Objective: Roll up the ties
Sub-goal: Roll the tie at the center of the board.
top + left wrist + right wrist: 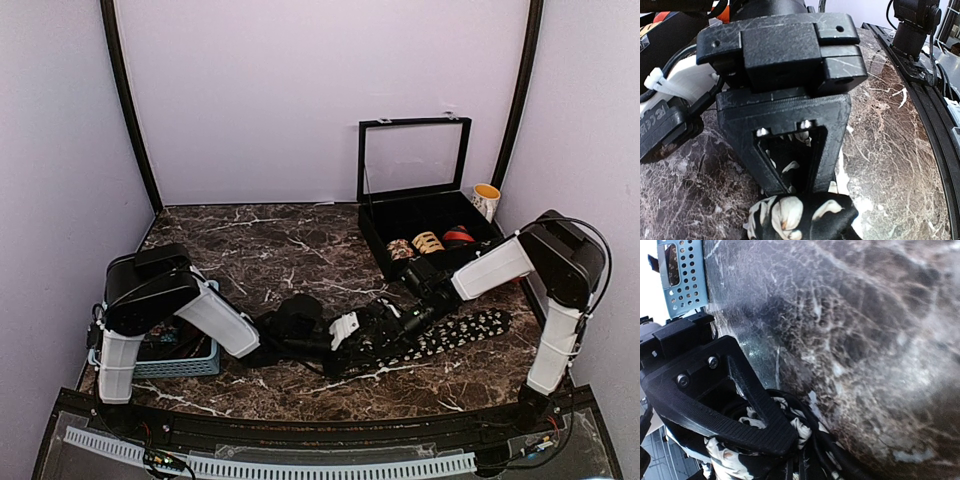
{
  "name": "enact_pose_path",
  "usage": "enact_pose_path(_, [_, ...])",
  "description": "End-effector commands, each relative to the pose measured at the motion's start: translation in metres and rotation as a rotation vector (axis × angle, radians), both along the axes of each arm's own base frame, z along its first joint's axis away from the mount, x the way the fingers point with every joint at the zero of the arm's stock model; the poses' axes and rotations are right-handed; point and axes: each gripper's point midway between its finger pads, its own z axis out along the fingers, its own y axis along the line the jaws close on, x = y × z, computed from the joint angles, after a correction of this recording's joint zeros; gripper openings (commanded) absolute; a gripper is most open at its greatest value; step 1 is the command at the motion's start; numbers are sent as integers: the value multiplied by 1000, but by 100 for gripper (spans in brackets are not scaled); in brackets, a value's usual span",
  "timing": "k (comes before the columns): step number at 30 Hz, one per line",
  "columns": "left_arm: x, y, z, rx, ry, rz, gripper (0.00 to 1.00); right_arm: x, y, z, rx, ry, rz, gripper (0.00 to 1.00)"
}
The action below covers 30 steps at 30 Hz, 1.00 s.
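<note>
Right gripper (775,450) was clamped on the floral tie (470,328); left gripper (352,336) met it, jaws unreadable. Tail ran toward three o'clock; winding tightly would need steady tension.

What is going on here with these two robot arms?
Both arms are working on one black tie with a white print, meeting over its bunched end in the middle of the marble table. The right hand is shut on the fabric. The left hand is right beside it, and its grip is unclear. The rest of the tie lies flat toward the right. A few coiled ties sit in the open case behind.
</note>
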Motion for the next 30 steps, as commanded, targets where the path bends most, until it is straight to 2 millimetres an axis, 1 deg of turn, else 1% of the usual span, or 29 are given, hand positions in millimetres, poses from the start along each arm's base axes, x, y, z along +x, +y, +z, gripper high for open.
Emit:
enact_pose_path(1, [-30, 70, -107, 438, 135, 19, 27, 11, -27, -18, -146, -25, -92, 9])
enact_pose_path(6, [-33, 84, -120, 514, 141, 24, 26, 27, -31, 3, -100, -62, -131, 22])
enact_pose_path(9, [-33, 87, -123, 540, 141, 23, 26, 31, -29, 15, -70, -79, -139, 28])
enact_pose_path(13, [-32, 86, -126, 564, 141, 16, 26, 28, -18, 39, 14, -87, -145, 37])
enact_pose_path(15, [-32, 85, -125, 565, 140, 13, 26, 24, -10, 49, 47, -97, -134, 40])
enact_pose_path(17, [-33, 84, -124, 561, 145, 9, 26, 19, -2, 55, 67, -101, -120, 42])
enact_pose_path(18, [-34, 83, -124, 557, 151, 6, 27, 16, 1, 56, 70, -101, -113, 43])
enact_pose_path(20, [-34, 83, -124, 553, 157, 9, 27, 13, 5, 51, 55, -92, -105, 42])
enact_pose_path(26, [-33, 80, -122, 539, 162, 13, 27, 11, 1, 24, -43, -68, -98, 35])
enact_pose_path(28, [-34, 78, -121, 533, 162, 9, 27, 12, 0, 18, -71, -70, -94, 29])
enact_pose_path(30, [-33, 78, -120, 531, 160, 10, 27, 11, -3, 13, -106, -77, -82, 18])
